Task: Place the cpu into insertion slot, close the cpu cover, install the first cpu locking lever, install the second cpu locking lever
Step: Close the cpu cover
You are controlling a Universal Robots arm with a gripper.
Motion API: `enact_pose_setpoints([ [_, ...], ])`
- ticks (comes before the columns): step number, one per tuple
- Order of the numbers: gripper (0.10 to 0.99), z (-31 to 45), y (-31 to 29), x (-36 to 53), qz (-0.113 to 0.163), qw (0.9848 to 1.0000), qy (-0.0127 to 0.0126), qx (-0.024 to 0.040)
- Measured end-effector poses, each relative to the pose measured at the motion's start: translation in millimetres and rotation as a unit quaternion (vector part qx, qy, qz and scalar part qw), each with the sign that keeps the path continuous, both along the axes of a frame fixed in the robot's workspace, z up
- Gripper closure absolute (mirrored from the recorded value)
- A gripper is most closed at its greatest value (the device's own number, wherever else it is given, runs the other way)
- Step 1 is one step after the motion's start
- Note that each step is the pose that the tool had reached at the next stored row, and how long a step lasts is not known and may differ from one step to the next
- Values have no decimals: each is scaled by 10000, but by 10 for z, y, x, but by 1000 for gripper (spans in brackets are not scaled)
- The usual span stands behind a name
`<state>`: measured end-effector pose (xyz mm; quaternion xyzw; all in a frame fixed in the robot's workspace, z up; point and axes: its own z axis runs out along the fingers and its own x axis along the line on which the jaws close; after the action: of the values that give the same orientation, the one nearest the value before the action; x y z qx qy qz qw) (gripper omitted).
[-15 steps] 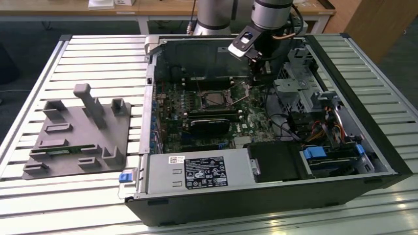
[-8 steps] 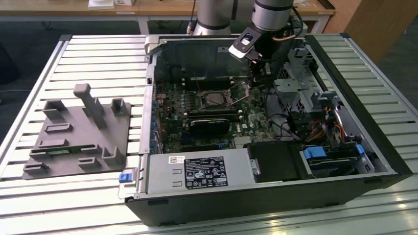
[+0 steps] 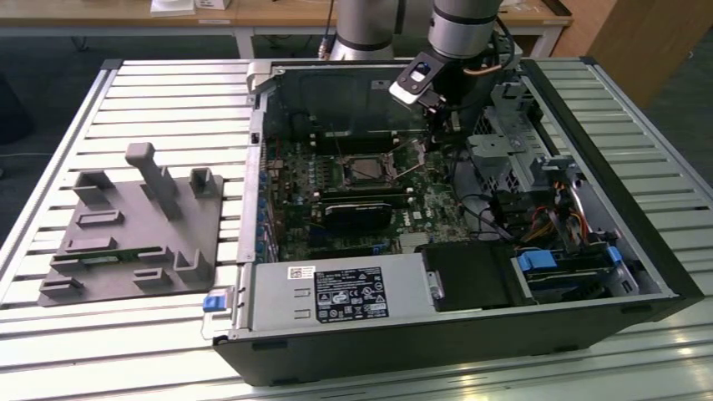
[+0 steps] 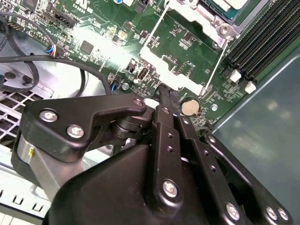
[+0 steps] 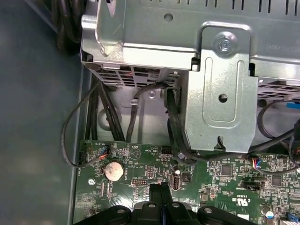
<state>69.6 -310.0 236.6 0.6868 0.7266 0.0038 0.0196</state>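
Tool (image 4: 161, 93) linkage is sitting nearest, tips being held pinched together, nothing gripped. Cpu cover (image 4: 171, 70) is lying hinged open just ahead of the tips, cpu (image 4: 222, 5) seemingly seated beyond. Cover edge is best being pushed squarely, slowly.

In the second wrist view, the picture's edge cuts off the insertion slot (image 4: 224, 8). One edge of the cpu cover (image 4: 171, 70) is hidden behind the gripper (image 4: 162, 92). The jaws sit pressed together, and they pinch nothing. In the exterior view the cpu (image 3: 366, 170) is too small to judge; it is perhaps seated in the socket.
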Motion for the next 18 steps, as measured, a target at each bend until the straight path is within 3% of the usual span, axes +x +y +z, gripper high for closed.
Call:
enact_pose_setpoints([
  [13, 980, -2, 0, -188, -2, 10000, 0, 0],
  [18, 980, 9, 1, -234, -8, 10000, 20, 1],
])
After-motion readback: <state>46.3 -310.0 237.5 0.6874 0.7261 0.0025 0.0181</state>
